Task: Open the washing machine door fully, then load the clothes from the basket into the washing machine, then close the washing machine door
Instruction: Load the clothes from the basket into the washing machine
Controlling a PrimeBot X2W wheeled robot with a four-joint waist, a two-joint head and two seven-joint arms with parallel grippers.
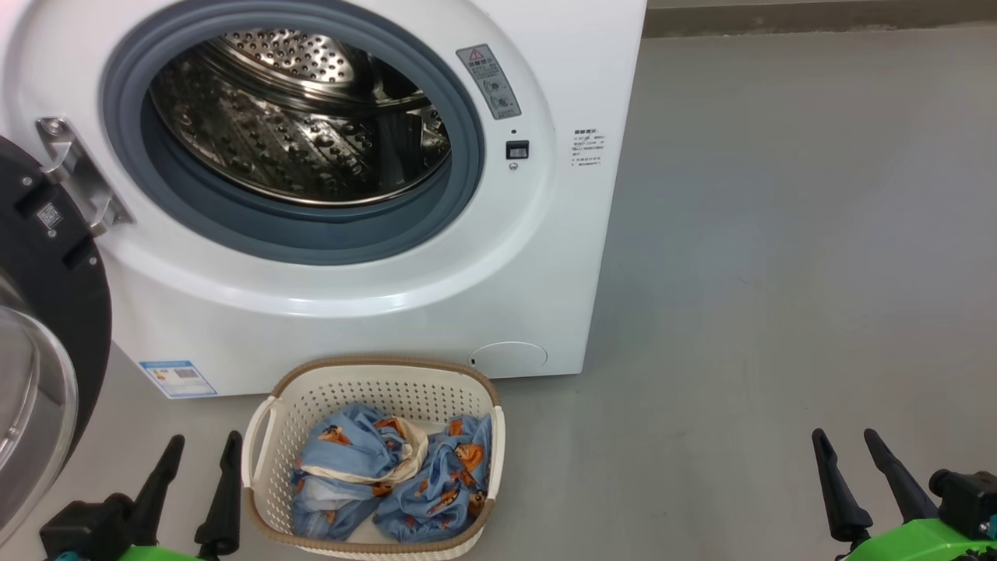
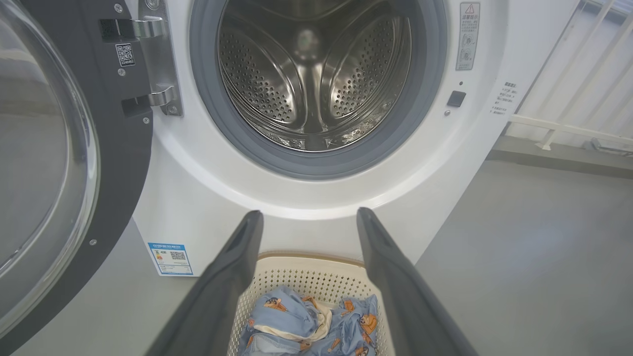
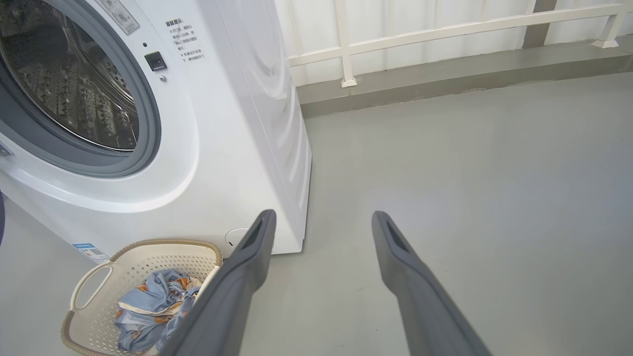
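Observation:
The white washing machine (image 1: 374, 312) fills the upper left of the head view, its steel drum (image 1: 304, 117) bare inside. Its black door (image 1: 47, 280) with the glass bowl hangs swung out at the far left on a silver hinge (image 1: 78, 175). On the floor in front stands the cream basket (image 1: 374, 374), and the light blue clothes (image 1: 389, 479) lie bunched in it. My left gripper (image 1: 205, 440) is open just left of the basket. My right gripper (image 1: 846, 435) is open over bare floor far to the right. The left wrist view looks past open fingers (image 2: 232, 277) at the clothes (image 2: 311, 326) and drum (image 2: 316, 74).
Grey floor (image 1: 779, 234) spreads wide to the right of the machine. A white railing (image 3: 445, 34) on a low grey kerb runs behind it. The swung-out door (image 2: 54, 163) takes up the room left of the basket (image 3: 148, 247).

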